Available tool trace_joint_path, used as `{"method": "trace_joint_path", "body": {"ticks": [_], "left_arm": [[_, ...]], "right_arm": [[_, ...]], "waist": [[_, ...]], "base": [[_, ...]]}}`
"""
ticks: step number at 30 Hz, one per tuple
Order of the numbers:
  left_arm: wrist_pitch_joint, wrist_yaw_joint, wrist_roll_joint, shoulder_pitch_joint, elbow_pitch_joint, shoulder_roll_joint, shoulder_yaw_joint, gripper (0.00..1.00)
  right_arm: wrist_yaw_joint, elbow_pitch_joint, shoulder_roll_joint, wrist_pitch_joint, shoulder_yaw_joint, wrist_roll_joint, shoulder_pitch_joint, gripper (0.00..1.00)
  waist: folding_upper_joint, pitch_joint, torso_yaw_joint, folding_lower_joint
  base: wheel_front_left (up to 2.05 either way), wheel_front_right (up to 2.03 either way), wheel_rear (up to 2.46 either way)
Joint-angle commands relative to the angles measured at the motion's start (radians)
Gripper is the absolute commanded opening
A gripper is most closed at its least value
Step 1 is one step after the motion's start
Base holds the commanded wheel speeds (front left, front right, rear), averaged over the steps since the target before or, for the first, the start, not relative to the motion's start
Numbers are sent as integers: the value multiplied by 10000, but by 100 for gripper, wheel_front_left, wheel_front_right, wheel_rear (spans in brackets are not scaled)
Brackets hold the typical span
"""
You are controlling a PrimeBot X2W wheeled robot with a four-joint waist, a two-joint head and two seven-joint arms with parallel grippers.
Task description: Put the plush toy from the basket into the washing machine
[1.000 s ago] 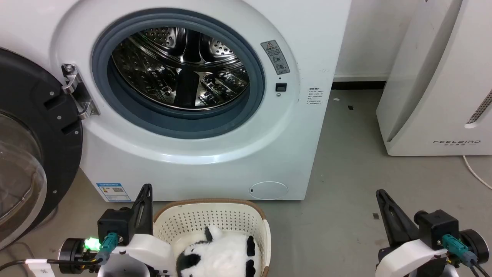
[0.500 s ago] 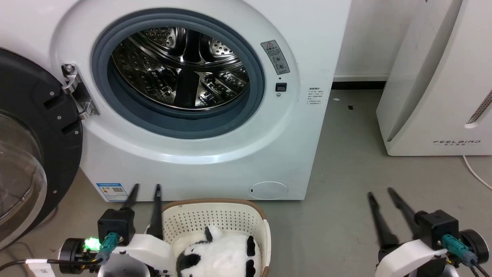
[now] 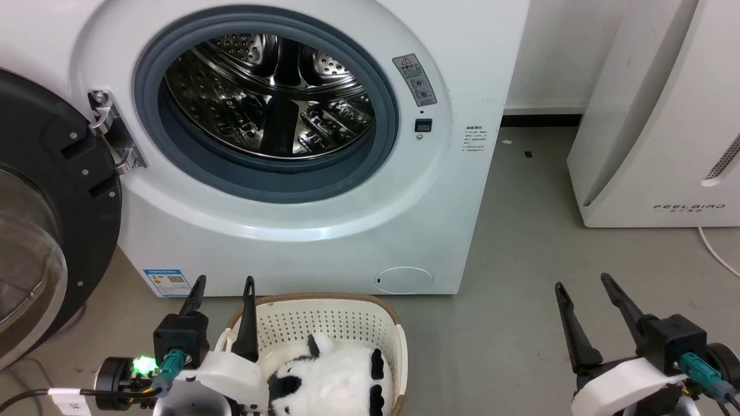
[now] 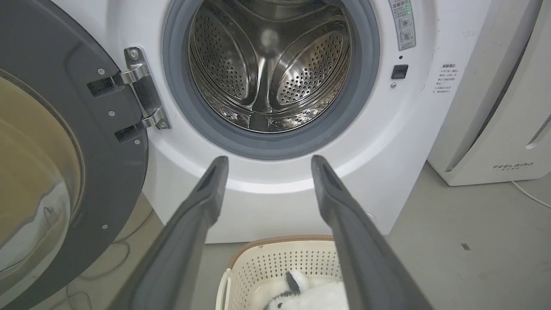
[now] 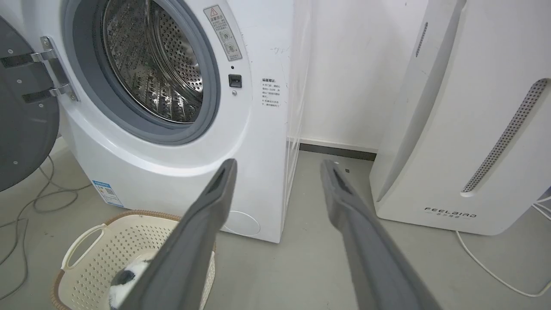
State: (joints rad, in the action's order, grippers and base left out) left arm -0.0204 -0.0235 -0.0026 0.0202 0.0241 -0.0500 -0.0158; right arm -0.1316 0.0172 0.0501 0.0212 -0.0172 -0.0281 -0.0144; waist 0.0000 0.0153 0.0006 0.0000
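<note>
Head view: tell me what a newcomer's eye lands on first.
The washing machine dominates the upper left, its door swung open to the left, baring the shiny steel drum. Below it, a black-and-white plush toy lies in the cream basket, beside the open left tool.

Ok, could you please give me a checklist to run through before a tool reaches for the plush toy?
1. The door of the washing machine swung open: ok.
2. The drum free of other items, as far as it shows: ok.
3. The plush toy lying uncovered in the basket: ok.
4. The left tool open: ok.
5. The right tool open: ok.
6. The left tool aimed at the plush toy: not ok, it points at the washing machine front, above the basket.
</note>
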Motion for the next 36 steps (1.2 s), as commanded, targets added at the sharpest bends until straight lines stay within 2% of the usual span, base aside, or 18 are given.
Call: {"method": "trace_joint_path", "body": {"ticks": [1,19,36], "left_arm": [[-125,-53,-13,181,118,-17,-34,100],[-501,85,-274,1740,2553,-59,-172,100],[-178,314,-505,3613,4972,-391,-411,100]], "right_arm": [[1,108,0,129,-50,-100,86,100],[3,466,0,503,-72,-268,692,100],[4,1157,0,857,21,-645,1643,100]], "waist": [[0,51,0,0],[0,1251,-244,0],[0,3294,-695,0]], "base": [[0,0,0],[0,0,0],[0,0,0]]}}
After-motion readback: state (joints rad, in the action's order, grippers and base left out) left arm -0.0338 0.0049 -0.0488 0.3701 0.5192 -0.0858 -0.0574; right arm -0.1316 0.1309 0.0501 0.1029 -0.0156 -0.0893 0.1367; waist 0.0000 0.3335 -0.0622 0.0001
